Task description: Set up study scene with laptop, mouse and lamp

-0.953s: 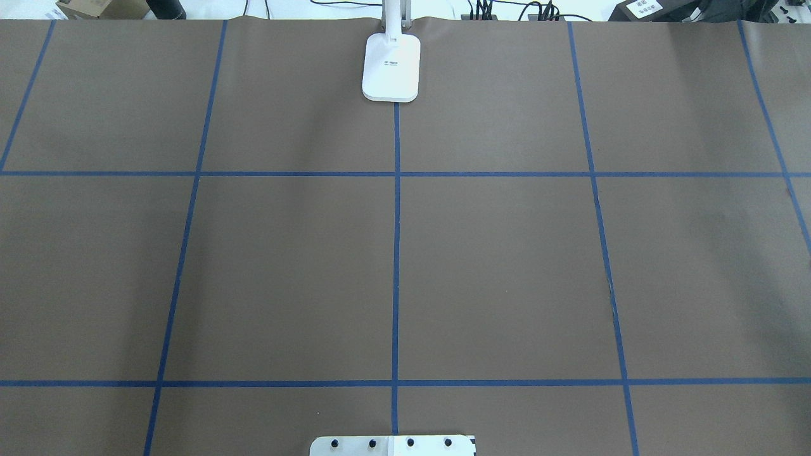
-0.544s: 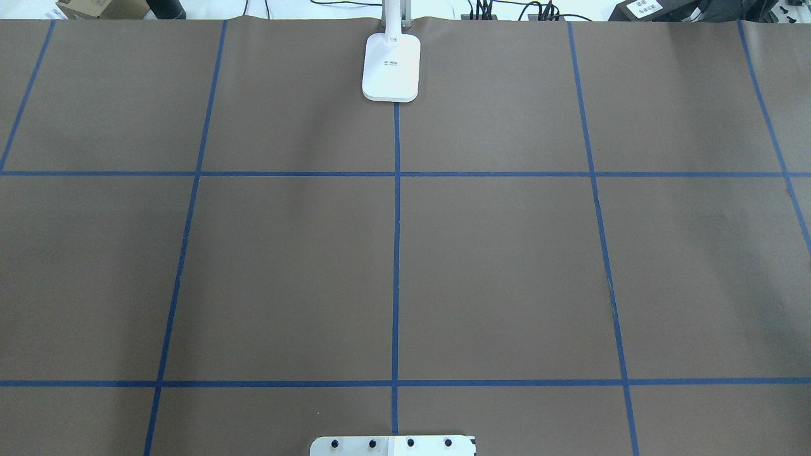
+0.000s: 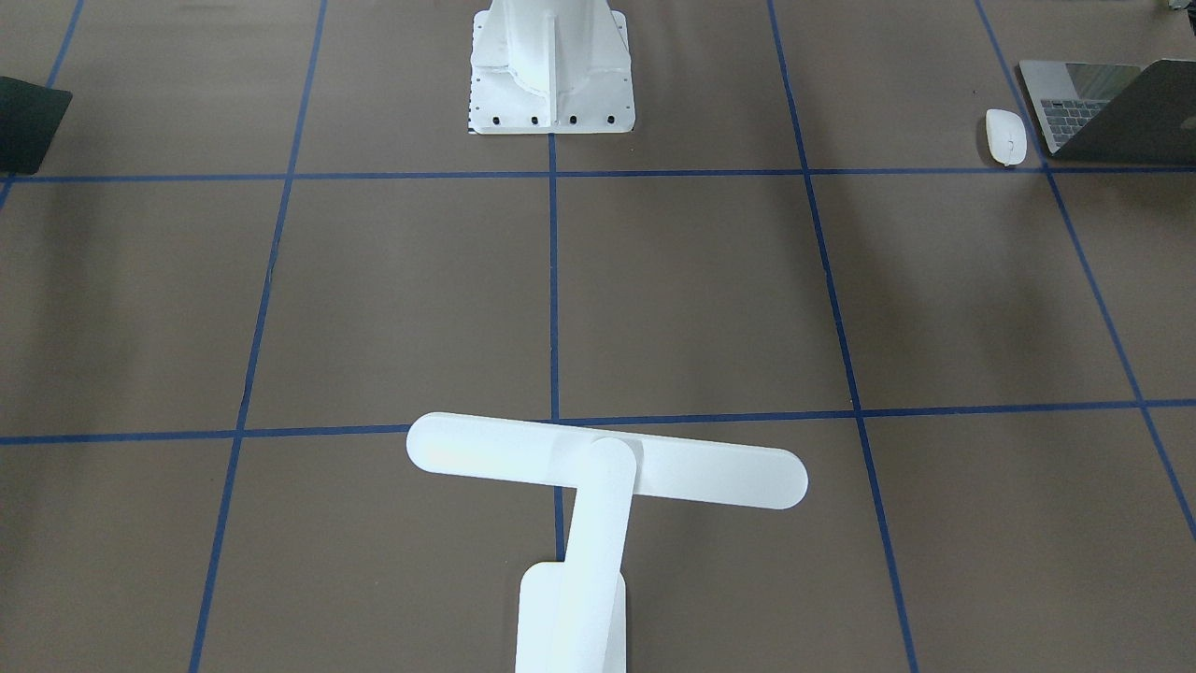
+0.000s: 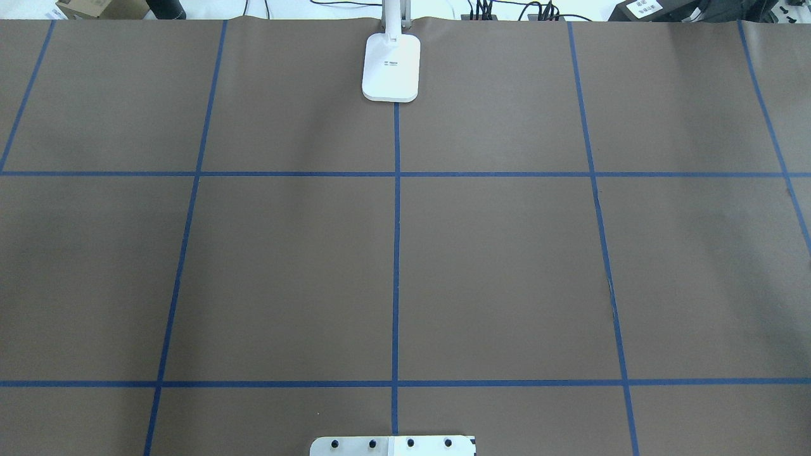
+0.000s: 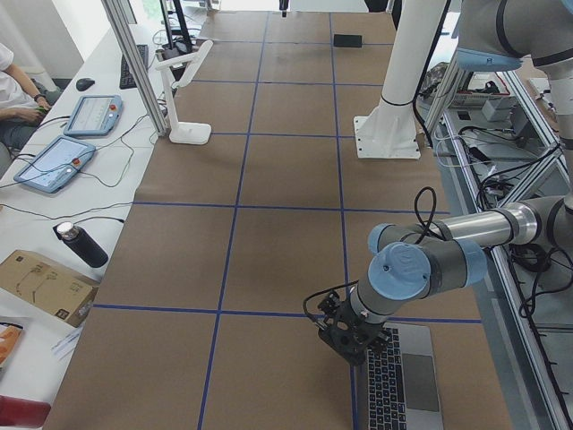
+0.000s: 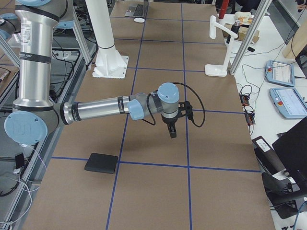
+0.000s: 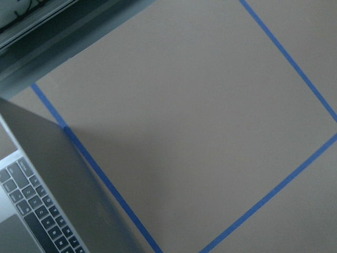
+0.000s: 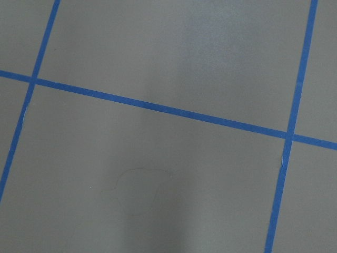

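The set-up looks barely begun: the laptop (image 3: 1112,107) sits open at the bench's (image 4: 285,272) end on the robot's left, the mouse (image 3: 1006,136) just beside it, and the lamp (image 3: 607,463) stands well apart at the middle of the far edge. The left claw (image 5: 354,349) hangs over the laptop's side, so I judge the laptop pick-up is in hand, calling for a careful descent onto its thin edge. The right claw (image 6: 171,132) hovers over bare bench; both claws show only small in the side views, so I cannot tell how far either is parted, and the laptop is cut off wherever it shows.
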Controlling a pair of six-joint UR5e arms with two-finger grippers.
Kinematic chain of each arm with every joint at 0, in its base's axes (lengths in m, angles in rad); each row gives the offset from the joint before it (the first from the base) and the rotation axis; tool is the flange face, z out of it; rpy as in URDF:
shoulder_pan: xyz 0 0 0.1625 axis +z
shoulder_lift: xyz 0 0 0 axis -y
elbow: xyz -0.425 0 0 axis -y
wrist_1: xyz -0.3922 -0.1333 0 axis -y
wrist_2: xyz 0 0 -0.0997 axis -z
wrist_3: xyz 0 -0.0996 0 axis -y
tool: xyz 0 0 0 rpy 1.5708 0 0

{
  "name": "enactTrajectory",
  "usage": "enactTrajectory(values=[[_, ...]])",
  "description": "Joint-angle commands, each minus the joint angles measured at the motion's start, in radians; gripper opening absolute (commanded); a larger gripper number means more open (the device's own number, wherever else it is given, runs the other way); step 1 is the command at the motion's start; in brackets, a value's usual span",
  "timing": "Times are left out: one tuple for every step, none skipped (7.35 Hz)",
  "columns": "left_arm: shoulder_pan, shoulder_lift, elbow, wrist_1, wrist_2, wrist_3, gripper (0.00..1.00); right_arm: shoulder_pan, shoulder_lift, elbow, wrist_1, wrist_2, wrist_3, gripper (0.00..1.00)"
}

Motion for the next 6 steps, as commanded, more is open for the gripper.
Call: enactTrajectory(values=[[-0.001, 0.071, -0.004, 0.001, 0.015, -0.074, 0.99, 0.000, 0.000, 0.002, 0.000, 0.008, 0.002, 1.00], [-0.001, 0.084, -0.001, 0.001, 0.017, -0.084, 0.99, 0.000, 0.000, 0.004, 0.002, 0.008, 0.005, 1.00], [-0.001, 0.096, 0.016, -0.003, 0.017, -0.094, 0.99, 0.000, -0.003, 0.005, 0.017, 0.017, 0.008, 1.00], [0.002, 0.070, 0.063, -0.016, 0.023, -0.096, 0.99, -0.002, -0.002, -0.001, 0.029, 0.016, 0.011, 1.00], [0.002, 0.062, 0.099, -0.045, 0.023, -0.096, 0.99, 0.000, -0.003, 0.004, 0.030, 0.019, 0.012, 1.00], [0.003, 0.055, 0.151, -0.090, 0.022, -0.102, 0.99, 0.000, -0.003, 0.001, 0.030, 0.019, 0.012, 1.00]])
